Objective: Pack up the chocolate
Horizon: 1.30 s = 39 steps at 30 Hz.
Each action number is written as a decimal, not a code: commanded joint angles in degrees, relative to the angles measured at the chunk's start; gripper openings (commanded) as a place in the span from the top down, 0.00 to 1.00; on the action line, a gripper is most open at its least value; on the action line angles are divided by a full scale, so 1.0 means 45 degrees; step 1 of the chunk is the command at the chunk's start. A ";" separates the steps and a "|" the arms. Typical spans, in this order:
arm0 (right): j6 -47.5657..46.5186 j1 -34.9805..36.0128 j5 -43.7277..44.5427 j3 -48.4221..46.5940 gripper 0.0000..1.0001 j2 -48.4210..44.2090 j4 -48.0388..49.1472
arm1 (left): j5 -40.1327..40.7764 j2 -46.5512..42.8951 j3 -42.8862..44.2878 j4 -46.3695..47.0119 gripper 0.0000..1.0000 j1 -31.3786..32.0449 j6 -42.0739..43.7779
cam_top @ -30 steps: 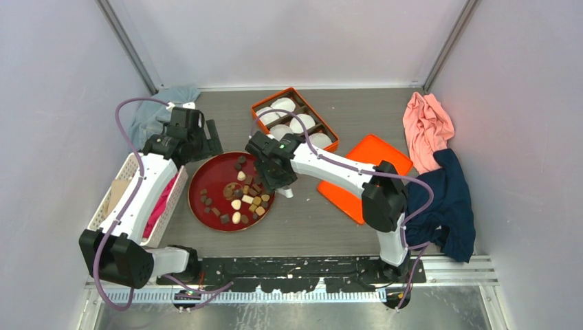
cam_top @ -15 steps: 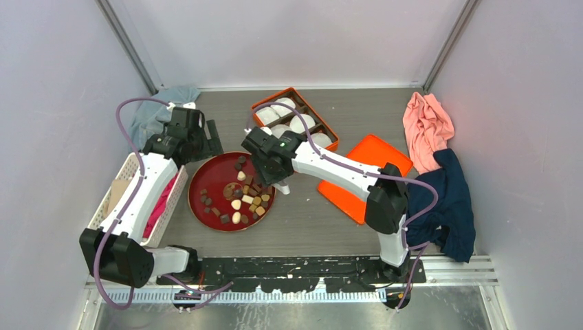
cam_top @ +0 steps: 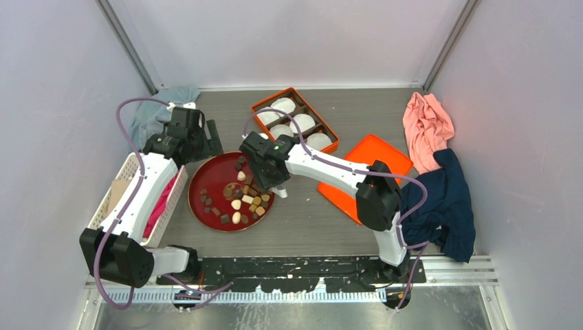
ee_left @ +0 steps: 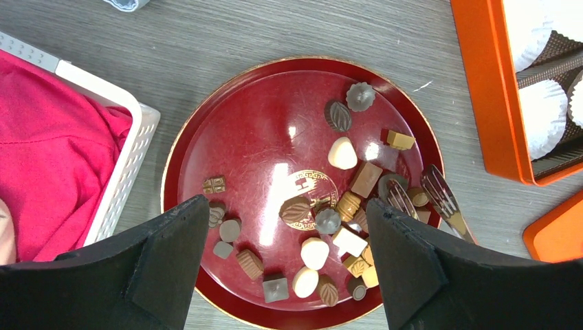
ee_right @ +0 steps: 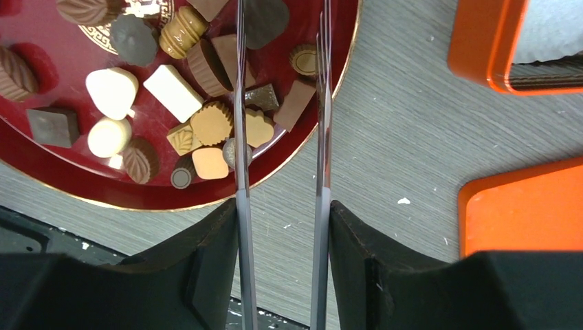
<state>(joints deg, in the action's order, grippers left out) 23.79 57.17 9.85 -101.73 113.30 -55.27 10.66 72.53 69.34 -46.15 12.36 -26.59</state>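
Fingers first: my right fingers point(ee_right: 206, 268) are clamped on tweezers point(ee_right: 239, 137), one blade pressed against each pad. So the right gripper point(ee_right: 282, 206) is squeezed partway, and the two blades run forward with a gap between them. The blade tips are over the right side of the plate point(ee_left: 247, 130), right above the heap of chocolate point(ee_right: 173, 93) there. Honestly can't tell if the tips have a piece pinched or are just sitting over the pile. My wrist view cuts both blades off at the top edge.

My left gripper point(ee_left: 287, 210) is spread wide, not gripping anything, up by the plate's far left rim and looking down on the whole thing.

Chocolate-wise, every piece I can see is on the plate. There's a thick cluster on the right side under the tweezers, a small bunch along the near left edge, and a couple of dark ones toward the far edge. It's a mix of dark, tan and cream pieces, some square, some round, some leaf-shaped.

The box point(ee_left: 481, 89) sits on the table point(cam_top: 309, 220) to the far right of the plate, near it but not touching, with white cups point(ee_left: 543, 117) in its compartments. The lid point(cam_top: 368, 172) lies flat to the right of that. The basket point(ee_left: 130, 158) with a pink cloth in it is just beside the plate on the left.
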 commanded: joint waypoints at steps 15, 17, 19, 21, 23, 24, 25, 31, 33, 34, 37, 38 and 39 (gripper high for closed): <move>-0.0363 0.0258 -0.0973 -0.0317 0.46 0.0597 0.0222 | -0.0005 -0.0297 -0.0095 0.0161 0.16 -0.0029 -0.0087; -0.0348 0.0251 -0.1264 -0.0469 0.46 0.0613 0.0135 | -0.0023 -0.0288 -0.0128 0.0210 0.16 -0.0006 -0.0105; -0.0307 0.0261 -0.1299 -0.0540 0.45 0.0671 0.0128 | -0.0094 -0.0247 -0.0153 0.0253 0.16 -0.0015 -0.0154; -0.0319 0.0239 -0.0970 -0.0679 0.46 0.0877 -0.0151 | -0.0191 -0.0203 -0.0169 0.0263 0.16 -0.0014 -0.0202; -0.0310 0.0247 -0.0345 -0.0787 0.46 0.1050 -0.0513 | -0.0237 -0.0200 -0.0206 0.0281 0.16 -0.0017 -0.0238; -0.0331 0.0252 -0.0124 -0.0810 0.47 0.1083 -0.0663 | -0.0256 -0.0213 -0.0208 0.0298 0.16 -0.0013 -0.0231; -0.0341 0.0246 0.0016 -0.0845 0.47 0.1082 -0.0794 | -0.0258 -0.0229 -0.0230 0.0298 0.16 -0.0017 -0.0228; -0.0347 0.0247 0.0425 -0.0752 0.47 0.0900 -0.1196 | -0.0241 -0.0295 -0.0290 0.0367 0.16 -0.0015 -0.0241; -0.0346 0.0237 0.0429 -0.0790 0.47 0.0859 -0.1276 | -0.0268 -0.0298 -0.0332 0.0391 0.16 -0.0023 -0.0249; -0.0355 0.0254 0.0429 -0.0849 0.47 0.0849 -0.1354 | -0.0275 -0.0298 -0.0343 0.0392 0.16 -0.0014 -0.0252; -0.0430 0.0260 0.0359 -0.1102 0.46 0.0836 -0.1568 | -0.0296 -0.0317 -0.0340 0.0397 0.16 -0.0024 -0.0250; -0.0481 0.0252 0.0296 -0.1189 0.46 0.0841 -0.1640 | -0.0300 -0.0335 -0.0361 0.0396 0.16 -0.0014 -0.0257; -0.0541 0.0278 0.0278 -0.1263 0.46 0.0871 -0.1668 | -0.0281 -0.0327 -0.0359 0.0417 0.16 -0.0013 -0.0260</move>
<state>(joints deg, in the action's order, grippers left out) 22.57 58.06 10.39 -103.48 119.28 -61.17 9.78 72.51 67.81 -46.04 12.36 -27.05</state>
